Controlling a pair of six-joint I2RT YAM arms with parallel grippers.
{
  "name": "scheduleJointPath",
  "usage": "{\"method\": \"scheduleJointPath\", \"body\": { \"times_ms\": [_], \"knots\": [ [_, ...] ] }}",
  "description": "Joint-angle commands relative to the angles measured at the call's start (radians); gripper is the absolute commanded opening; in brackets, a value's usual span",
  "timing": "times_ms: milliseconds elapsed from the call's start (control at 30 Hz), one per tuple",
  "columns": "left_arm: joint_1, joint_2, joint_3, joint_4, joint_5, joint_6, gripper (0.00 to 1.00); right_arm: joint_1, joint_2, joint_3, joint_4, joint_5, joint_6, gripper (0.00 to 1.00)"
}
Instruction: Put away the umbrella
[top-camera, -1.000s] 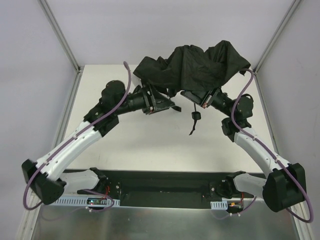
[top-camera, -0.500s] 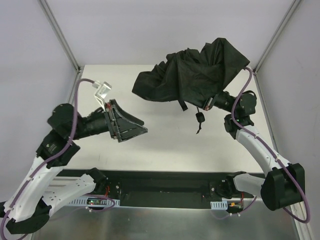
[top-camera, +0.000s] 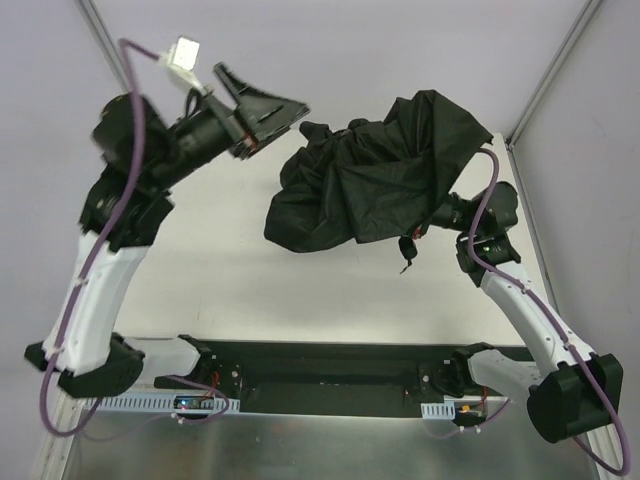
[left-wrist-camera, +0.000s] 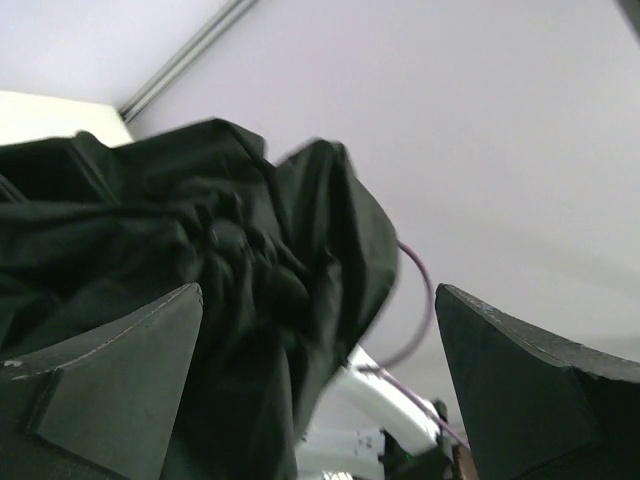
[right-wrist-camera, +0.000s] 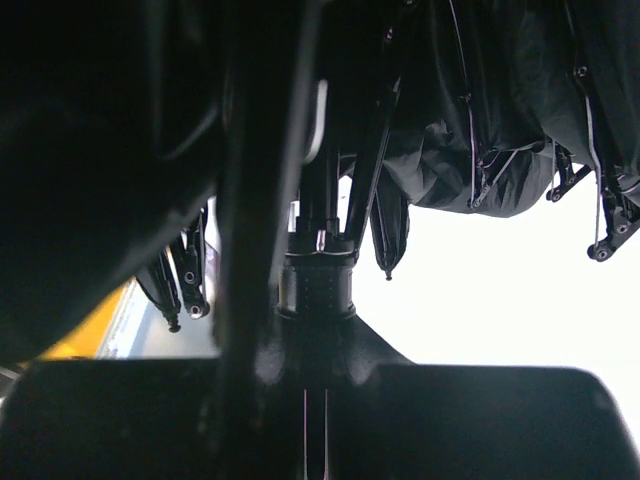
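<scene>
A second ago the left claw (top-camera: 268, 115) sat low against the folds of the umbrella (top-camera: 380, 180); now it is high in the upper left of the overhead frame, jaws spread wide and holding nothing. The black bundle has sunk lower, toward the centre right, above the counter (top-camera: 250, 280).

The left wrist view looks between its parted fingers at crumpled black cloth filling the lower left. The right wrist view alone shows the underside: thin ribs (right-wrist-camera: 600, 220) and a dark shaft (right-wrist-camera: 318, 285) rising from between its own fingers.

The left arm (top-camera: 100, 290) stands steeply up. The right arm (top-camera: 520, 300) leans inward, its right claw (top-camera: 428, 222) clamped on the umbrella under the cloth, a cord (top-camera: 405, 255) dangling beside it
</scene>
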Motion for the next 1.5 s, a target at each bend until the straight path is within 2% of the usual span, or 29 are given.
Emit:
{"method": "scheduleJointPath", "body": {
  "times_ms": [0, 100, 300, 500, 900, 1067, 1100, 1233, 1367, 1400, 1467],
  "knots": [
    [0.014, 0.167, 0.093, -0.028, 0.025, -0.032, 0.99, 0.008, -0.06, 0.089, -0.225, -0.012, -0.274, 0.0],
    [0.014, 0.192, 0.077, -0.031, 0.015, -0.032, 0.99, 0.01, -0.07, 0.091, -0.266, 0.006, -0.302, 0.0],
    [0.014, 0.064, -0.121, -0.022, -0.114, -0.019, 0.99, 0.011, -0.067, 0.092, -0.266, 0.002, -0.296, 0.0],
    [0.009, 0.149, -0.1, 0.018, 0.039, -0.048, 0.99, 0.017, -0.071, 0.085, -0.293, -0.011, -0.316, 0.0],
    [-0.055, 0.273, -0.085, 0.081, 0.111, -0.057, 0.99, 0.029, -0.065, 0.115, -0.335, -0.006, -0.333, 0.0],
    [-0.075, 0.33, -0.059, 0.135, 0.202, -0.077, 0.98, 0.042, -0.068, 0.122, -0.382, 0.005, -0.368, 0.0],
    [-0.077, 0.337, -0.06, 0.141, 0.218, -0.081, 0.92, 0.043, -0.068, 0.122, -0.382, 0.006, -0.371, 0.0],
    [-0.077, 0.34, -0.077, 0.167, 0.242, -0.082, 0.59, 0.062, -0.071, 0.126, -0.399, 0.026, -0.374, 0.0],
    [-0.057, 0.319, -0.091, 0.171, 0.228, -0.062, 0.13, 0.066, -0.088, 0.119, -0.459, 0.095, -0.367, 0.01],
    [-0.046, 0.31, -0.095, 0.173, 0.228, -0.063, 0.07, 0.065, -0.099, 0.116, -0.495, 0.142, -0.367, 0.1],
    [-0.017, 0.287, -0.112, 0.179, 0.214, -0.06, 0.0, 0.066, -0.125, 0.115, -0.587, 0.234, -0.359, 0.41]
  ]
}}
